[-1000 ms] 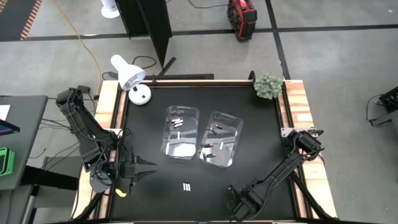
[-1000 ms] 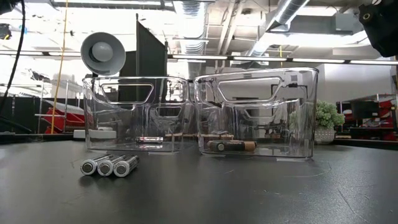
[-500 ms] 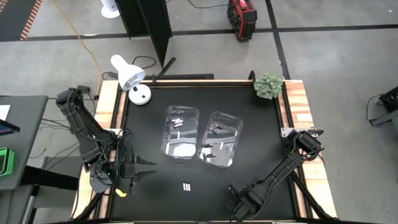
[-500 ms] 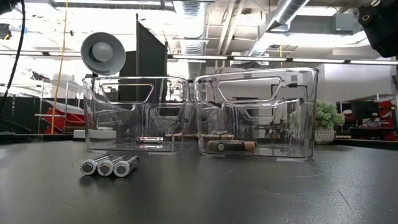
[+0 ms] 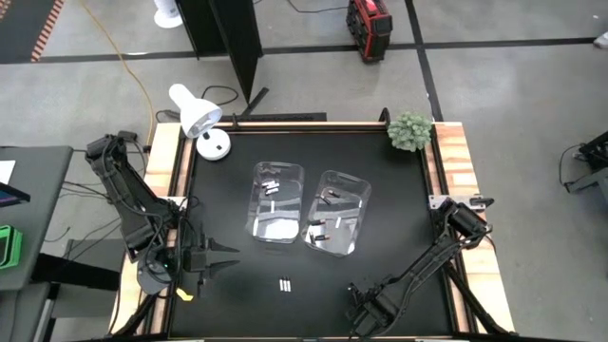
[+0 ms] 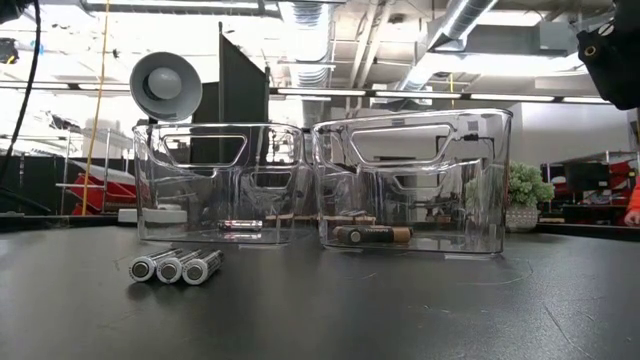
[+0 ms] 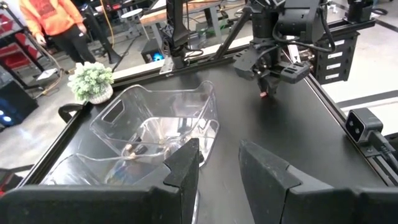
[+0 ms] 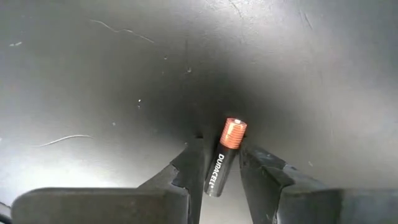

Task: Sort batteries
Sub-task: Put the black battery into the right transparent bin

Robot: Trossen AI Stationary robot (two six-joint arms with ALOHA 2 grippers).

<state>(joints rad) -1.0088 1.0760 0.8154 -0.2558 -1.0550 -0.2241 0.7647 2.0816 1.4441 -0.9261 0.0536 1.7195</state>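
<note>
My right gripper (image 5: 359, 302) hovers near the table's near edge, right of centre, open over a dark battery with a copper end (image 8: 219, 168). Three silver batteries (image 5: 284, 284) lie side by side on the black table in front of the bins, seen end-on in the low view (image 6: 176, 267). The left clear bin (image 5: 275, 201) holds white batteries. The right clear bin (image 5: 337, 212) holds dark copper-ended ones (image 6: 370, 235). My left gripper (image 7: 217, 168) waits open near the table's left edge (image 5: 223, 255), pointing toward the bins. My right gripper has the dark body (image 8: 214, 177) of the battery between its two open fingers (image 8: 193, 165), which come from above and point down beside it. The copper end (image 8: 234, 132) shows below the fingertips. From the left wrist view (image 7: 266, 93), the battery lies on the table.
A white desk lamp (image 5: 197, 116) stands at the far left corner and a small green plant (image 5: 410, 130) at the far right corner. Mostly bare black table lies between the bins and the near edge. A person in orange (image 7: 53, 18) stands beyond the table.
My right arm's upper part has sunk slightly in the low view, while its gripper stays near the near edge. The batteries and bins have not moved.
</note>
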